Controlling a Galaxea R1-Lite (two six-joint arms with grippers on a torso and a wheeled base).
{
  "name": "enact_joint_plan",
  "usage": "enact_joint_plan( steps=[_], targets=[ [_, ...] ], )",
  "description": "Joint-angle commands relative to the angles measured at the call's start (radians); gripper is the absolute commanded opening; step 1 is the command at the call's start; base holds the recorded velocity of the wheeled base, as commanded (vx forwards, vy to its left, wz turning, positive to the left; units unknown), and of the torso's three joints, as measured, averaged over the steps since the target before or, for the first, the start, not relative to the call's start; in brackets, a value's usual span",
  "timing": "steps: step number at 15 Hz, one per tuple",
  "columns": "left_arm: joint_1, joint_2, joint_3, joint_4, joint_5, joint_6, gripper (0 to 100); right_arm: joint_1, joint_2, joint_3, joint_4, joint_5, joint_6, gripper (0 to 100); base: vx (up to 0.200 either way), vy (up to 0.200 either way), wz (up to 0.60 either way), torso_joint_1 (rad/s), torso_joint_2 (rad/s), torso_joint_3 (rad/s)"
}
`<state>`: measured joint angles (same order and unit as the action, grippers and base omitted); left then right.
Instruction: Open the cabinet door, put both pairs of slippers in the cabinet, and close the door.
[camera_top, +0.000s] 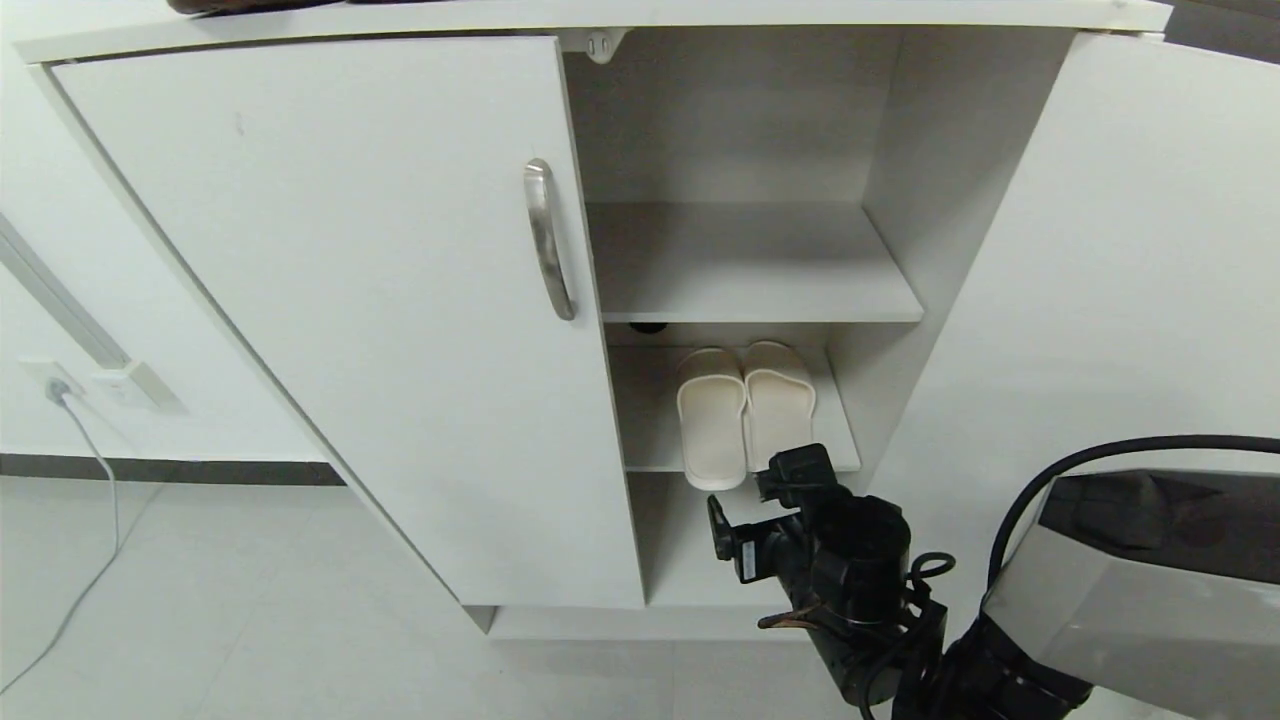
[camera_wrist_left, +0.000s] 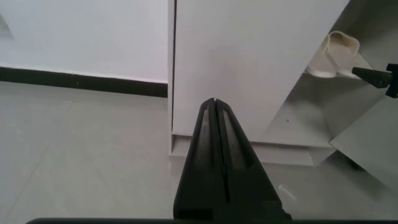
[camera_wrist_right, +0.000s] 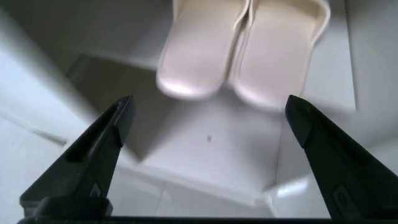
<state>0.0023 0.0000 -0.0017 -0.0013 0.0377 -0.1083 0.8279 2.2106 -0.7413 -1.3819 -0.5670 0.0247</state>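
Note:
The white cabinet has its right door (camera_top: 1100, 280) swung open and its left door (camera_top: 350, 300) closed, with a metal handle (camera_top: 548, 240). One cream pair of slippers (camera_top: 745, 410) (camera_wrist_right: 242, 43) (camera_wrist_left: 336, 55) lies side by side on the middle shelf, heels at the front edge. My right gripper (camera_top: 755, 495) (camera_wrist_right: 209, 106) hangs open just in front of and below the slippers, holding nothing. Low over the floor, my left gripper (camera_wrist_left: 214, 102) is shut and empty, facing the foot of the closed door.
The upper shelf (camera_top: 750, 260) and the bottom compartment (camera_top: 690, 540) are bare. A wall socket with a grey cable (camera_top: 55, 390) sits at the left. A dark object (camera_top: 240, 5) lies on the cabinet top. Tiled floor (camera_top: 250, 620) spreads to the left.

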Motion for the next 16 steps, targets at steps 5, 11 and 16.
enact_joint_plan(
  steps=[5,11,16],
  targets=[
    [0.001,0.002,0.000,0.000,0.004,0.002,0,-0.001,0.018,0.002,-0.002,-0.001,0.000,100,-0.080,0.000,0.00,0.004,0.00,0.000],
    [0.001,0.002,0.000,0.000,0.002,0.001,0,-0.001,0.018,0.008,-0.002,-0.001,0.000,100,0.000,0.000,0.00,0.000,0.00,0.000],
    [0.001,0.002,0.000,0.000,0.002,0.002,0,-0.001,0.034,0.003,-0.002,-0.001,-0.002,100,0.000,0.000,0.00,0.000,0.00,0.000]
  ],
)
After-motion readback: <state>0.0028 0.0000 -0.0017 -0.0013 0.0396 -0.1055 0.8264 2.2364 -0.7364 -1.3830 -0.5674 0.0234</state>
